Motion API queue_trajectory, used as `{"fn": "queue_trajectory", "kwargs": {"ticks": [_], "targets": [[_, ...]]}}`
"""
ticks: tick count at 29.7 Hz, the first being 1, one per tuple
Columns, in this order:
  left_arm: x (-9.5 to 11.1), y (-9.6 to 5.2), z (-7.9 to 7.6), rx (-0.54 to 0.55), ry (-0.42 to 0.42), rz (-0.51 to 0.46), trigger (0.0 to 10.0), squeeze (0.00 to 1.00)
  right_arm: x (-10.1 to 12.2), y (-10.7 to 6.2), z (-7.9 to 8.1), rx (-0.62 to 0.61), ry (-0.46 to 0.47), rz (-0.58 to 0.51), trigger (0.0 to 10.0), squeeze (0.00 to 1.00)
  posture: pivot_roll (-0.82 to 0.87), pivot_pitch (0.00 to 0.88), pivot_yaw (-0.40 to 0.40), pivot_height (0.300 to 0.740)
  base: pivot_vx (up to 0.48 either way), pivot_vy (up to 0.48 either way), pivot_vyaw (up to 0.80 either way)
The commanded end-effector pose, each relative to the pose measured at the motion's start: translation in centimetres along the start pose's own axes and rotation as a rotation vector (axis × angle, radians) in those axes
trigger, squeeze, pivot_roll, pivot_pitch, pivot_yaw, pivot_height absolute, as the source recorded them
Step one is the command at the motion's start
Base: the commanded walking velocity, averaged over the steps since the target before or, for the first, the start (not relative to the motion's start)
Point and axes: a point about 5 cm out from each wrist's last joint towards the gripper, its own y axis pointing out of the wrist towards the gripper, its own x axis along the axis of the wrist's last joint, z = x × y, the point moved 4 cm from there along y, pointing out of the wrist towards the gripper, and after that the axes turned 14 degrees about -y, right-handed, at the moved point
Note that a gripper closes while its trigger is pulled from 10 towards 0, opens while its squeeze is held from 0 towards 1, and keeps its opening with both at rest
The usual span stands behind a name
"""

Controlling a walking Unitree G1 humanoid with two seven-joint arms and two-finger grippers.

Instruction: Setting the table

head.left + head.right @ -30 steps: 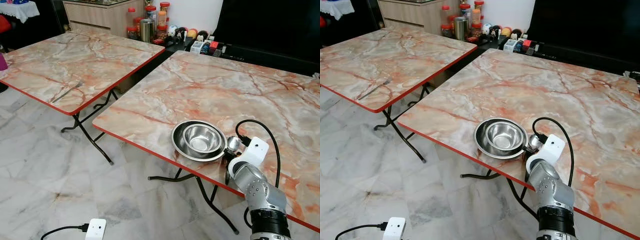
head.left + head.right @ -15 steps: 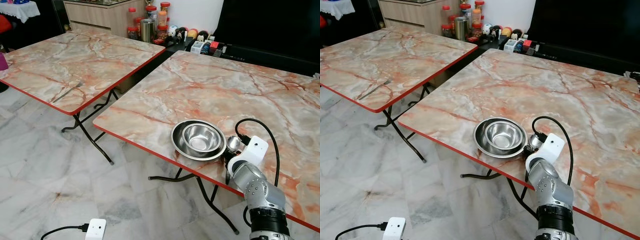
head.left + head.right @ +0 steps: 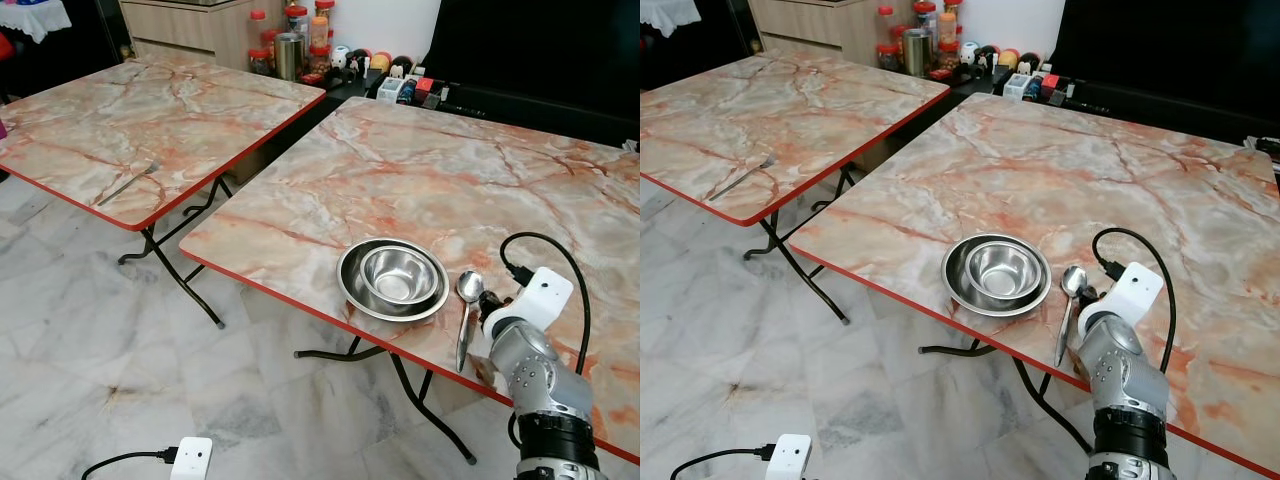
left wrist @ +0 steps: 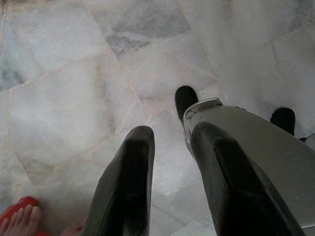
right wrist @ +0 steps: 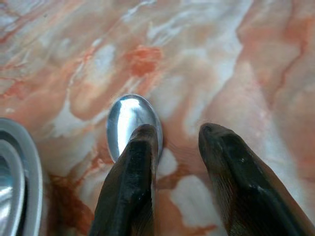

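Left eye view: two marble-patterned benches with red edges stand on a pale marble floor (image 3: 90, 330). On the nearer bench (image 3: 420, 170), close to its front edge, a steel bowl (image 3: 403, 276) sits nested inside a wider steel dish (image 3: 352, 283). Just to the right of the dish lies a spoon (image 3: 467, 300), bowl end away from the robot, handle running toward the red edge. The right gripper (image 3: 490, 312) sits low over the bench just beside the spoon, under its white wrist block with a black cable looping above. A fork (image 3: 125, 183) lies on the farther bench (image 3: 150, 110), near its front edge. Jars and a steel canister (image 3: 288, 55) stand on the counter behind.

Right eye view: the same layout; the spoon (image 3: 1070, 300) lies flat, near but apart from the dish (image 3: 958, 280), with the silver right arm just to its right.

Left wrist view: the left gripper (image 4: 170, 162) hangs over the floor, its two fingers (image 4: 128, 182) released with a gap between them and nothing held. A person's bare toes on a red sandal (image 4: 17, 221) show at the frame corner.

Right wrist view: the right gripper (image 5: 179, 135) has its fingers (image 5: 135, 172) parted and empty over the bench; the spoon's bowl (image 5: 129, 120) lies past one fingertip, partly covered by it. The dish rim (image 5: 19, 172) curves in at the side.
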Motion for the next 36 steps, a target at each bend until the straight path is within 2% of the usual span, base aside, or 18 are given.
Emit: {"fn": "queue_trajectory", "kwargs": {"ticks": [1,7,11,14,15,17,24,28,33,36], "targets": [[0.1,0.0,0.1,0.003,0.003,0.0,10.0,0.0,0.9,-0.1,0.0,0.003,0.016,-0.029,10.0,0.0,-0.01,0.006,-0.02,0.736,0.0,0.0,0.0],[0.1,0.0,0.1,0.004,0.003,0.0,10.0,0.0,1.1,-0.1,-0.2,-0.009,0.012,-0.042,10.0,0.0,-0.01,0.006,-0.02,0.736,0.0,0.0,0.0],[0.1,0.0,0.1,0.005,0.003,0.0,10.0,0.0,2.0,-0.2,-1.4,-0.056,-0.029,-0.1,10.0,0.0,-0.01,0.007,-0.021,0.736,0.0,0.0,0.0],[0.1,0.0,0.1,0.004,0.004,-0.001,10.0,0.0,3.4,-0.5,-2.2,-0.075,-0.068,-0.188,10.0,0.0,-0.01,0.007,-0.021,0.736,0.0,0.0,0.0],[0.2,0.0,0.1,0.003,0.003,-0.007,10.0,0.0,4.5,-0.8,-2.4,-0.06,-0.074,-0.274,10.0,0.0,-0.01,0.004,-0.022,0.736,0.0,0.0,0.0],[0.2,0.0,0.1,0.003,0.001,-0.011,10.0,0.0,5.1,-1.1,-2.4,-0.044,-0.069,-0.326,10.0,0.0,-0.01,0.001,-0.022,0.736,0.0,0.0,0.0],[0.4,0.0,0.1,0.002,-0.023,-0.034,10.0,0.0,4.2,-0.9,-3.1,-0.053,-0.152,-0.382,10.0,0.0,-0.01,0.0,-0.019,0.736,0.0,0.0,0.0],[0.7,-0.1,0.1,0.002,-0.041,-0.059,10.0,0.0,2.8,-0.4,-3.6,-0.063,-0.212,-0.387,10.0,0.0,0.0,0.0,-0.018,0.736,0.0,0.0,0.0],[0.8,-0.1,0.3,0.008,-0.046,-0.08,10.0,0.0,1.7,-0.2,-4.6,-0.086,-0.229,-0.402,10.0,0.0,0.0,0.0,-0.016,0.736,0.0,0.0,0.0],[0.8,-0.2,0.4,0.008,-0.061,-0.088,10.0,0.0,2.2,-0.4,-5.1,-0.106,-0.232,-0.438,10.0,0.0,0.0,0.0,-0.013,0.736,0.0,0.0,0.0]]}}
